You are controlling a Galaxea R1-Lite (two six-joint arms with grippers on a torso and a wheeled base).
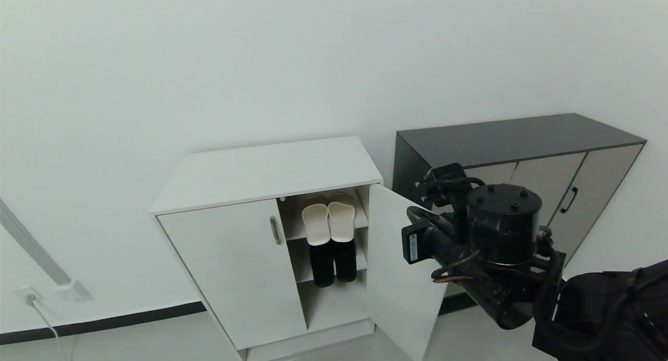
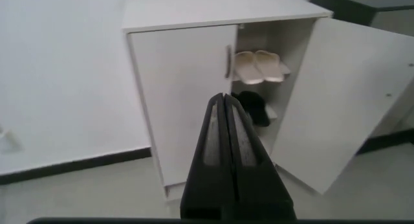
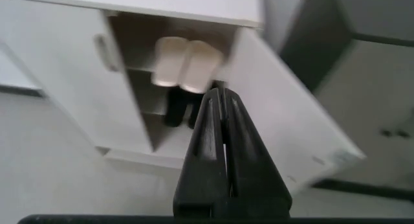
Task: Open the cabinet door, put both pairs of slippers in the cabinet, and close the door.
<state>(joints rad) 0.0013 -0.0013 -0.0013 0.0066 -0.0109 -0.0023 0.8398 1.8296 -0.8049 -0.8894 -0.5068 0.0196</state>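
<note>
- The left tool [image 2: 223, 100] rises from the bottom centre of the left wrist view. Its two fingers are pressed flat together with nothing between them.
- The right tool [image 3: 220, 94] stands at the bottom centre of the right wrist view. Its two fingers are also closed against each other and grip nothing.
- One right arm [image 1: 501, 251] fills the lower right of the head view, just beside the swung-out door.
- The white cabinet [image 1: 271, 170] sits at the centre of the head view and has two doors. The right door [image 1: 402, 267] stands wide open, and the left door [image 1: 235, 267] is closed, with one grey handle [image 1: 275, 229].
- Two pairs of slippers, four in all, are inside the open half.
- The white slippers [image 1: 329, 221] lie side by side on the upper shelf, their ends jutting past its front edge.
- The black slippers [image 1: 333, 262] lie directly below them on the next shelf.
- One dark cabinet [image 1: 522, 136] stands against the wall at the right of the frame, with one black handle [image 1: 569, 199] showing.
- One wall socket [image 1: 28, 297] with a cable plugged in is at the lower left.
</note>
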